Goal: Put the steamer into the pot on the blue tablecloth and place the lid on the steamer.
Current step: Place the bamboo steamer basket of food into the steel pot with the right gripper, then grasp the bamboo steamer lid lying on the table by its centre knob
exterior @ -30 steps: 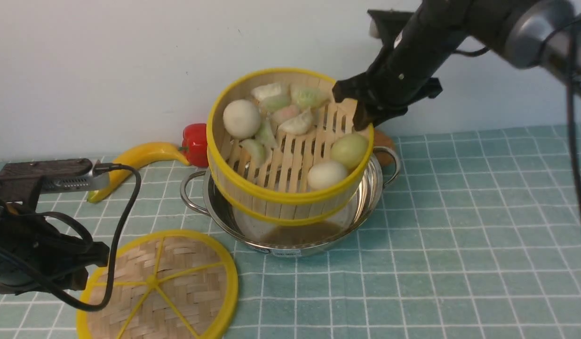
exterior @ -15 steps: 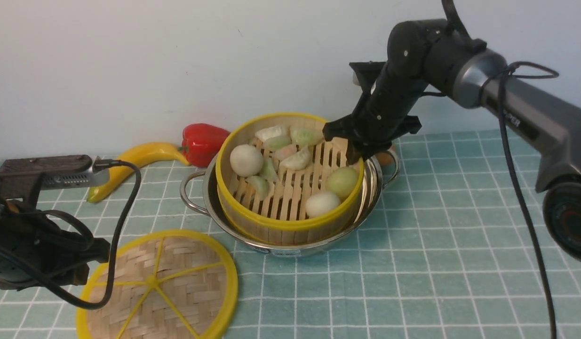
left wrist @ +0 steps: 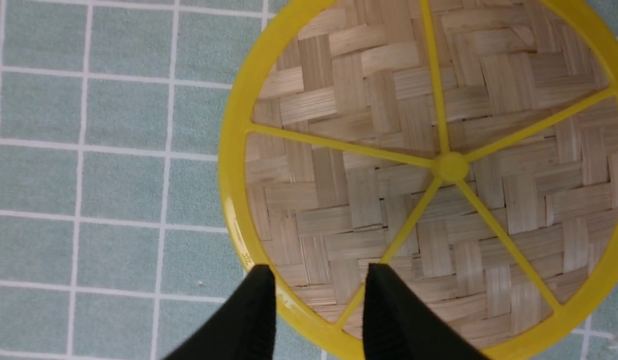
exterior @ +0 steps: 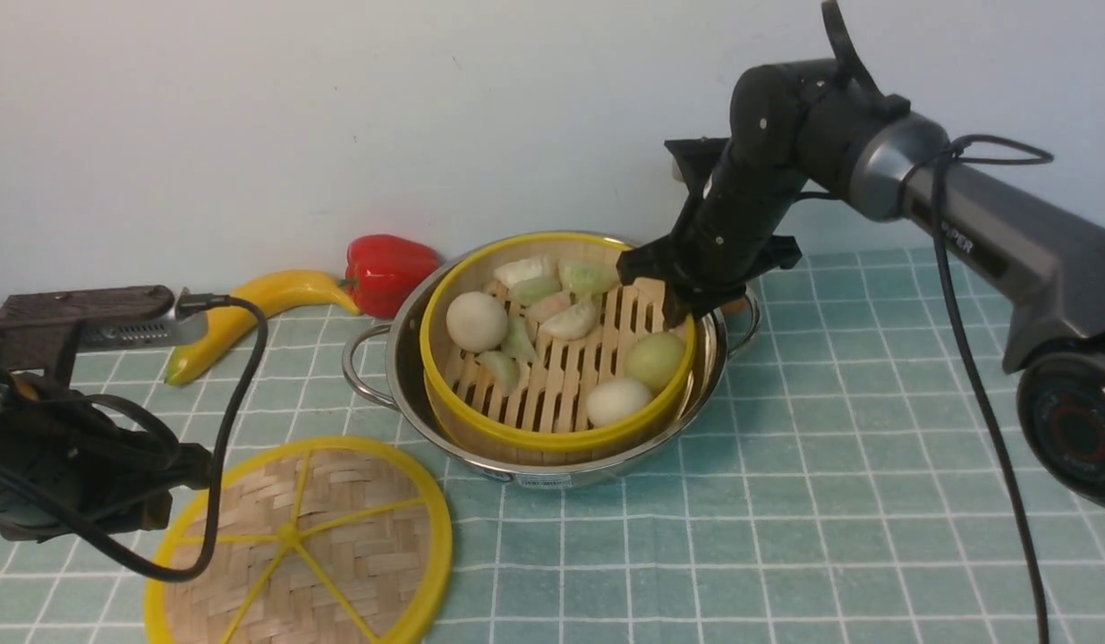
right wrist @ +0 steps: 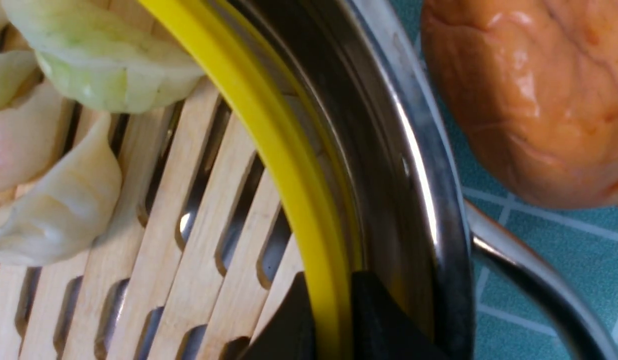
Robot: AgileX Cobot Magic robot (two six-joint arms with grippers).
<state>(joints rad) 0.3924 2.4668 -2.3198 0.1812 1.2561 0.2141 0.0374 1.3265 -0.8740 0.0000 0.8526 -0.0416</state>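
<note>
Tablecloth and pale wall fill most of the scene. The round bamboo steamer with yellow rims [exterior: 516, 438] sits down inside the shiny shallow stainless-steel pot [exterior: 396, 358], which stands on the teal tablecloth with a white grid [exterior: 829, 501]. Only the steamer's upper rim and a strip of its wall show above the pot's edge; its lower part is hidden.

The right gripper [exterior: 682, 309] is clenched on the far right side of the steamer's rim. In the right wrist view its two black tips [right wrist: 329, 280] pinch the yellow band [right wrist: 268, 130], one inside over the slats and one between the steamer and the pot wall [right wrist: 419, 165]. Both fingers are cut off by the frame.

A glossy orange-brown rounded thing [right wrist: 529, 100] lies just behind the pot's handle. It is nearly all hidden in the front view, and what it is cannot be told.

The flat woven bamboo lid with yellow rim and spokes [exterior: 337, 537] lies on the tablecloth near the pot, at front left, its near edge cut off. The left gripper [left wrist: 319, 272] is released and empty, its jaws parted over the lid's rim [left wrist: 339, 165]; they do not touch it. In the front view the arm and cable hide it.

A yellow banana [exterior: 248, 309] and a red pepper [exterior: 386, 268] lie left of the pot, toward the back.
</note>
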